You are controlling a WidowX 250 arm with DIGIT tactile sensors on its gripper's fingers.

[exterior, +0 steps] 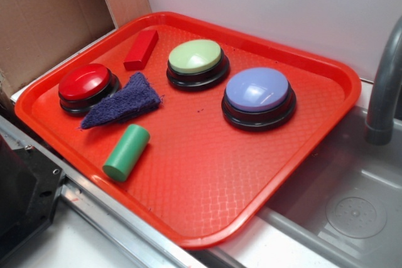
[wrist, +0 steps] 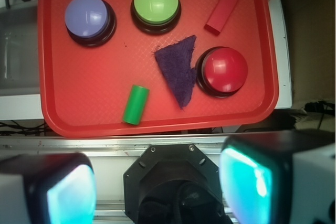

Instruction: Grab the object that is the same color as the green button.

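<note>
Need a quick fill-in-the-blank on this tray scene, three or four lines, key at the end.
1. The green cylinder lies on the red ____.
2. The dark blue cloth touches the button whose top is ____.
3. The green button sits between the red block and the ____ button.
4. In the wrist view the gripper fingers stand ____, holding nothing.

Missing words: tray; red; lavender-blue; apart

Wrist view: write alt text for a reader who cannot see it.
An open gripper hangs above a red tray holding a green cylinder near its front edge. Behind it are three dome buttons, lavender-blue, green and red, with a dark blue cloth touching the red button and a red block beyond.
</note>
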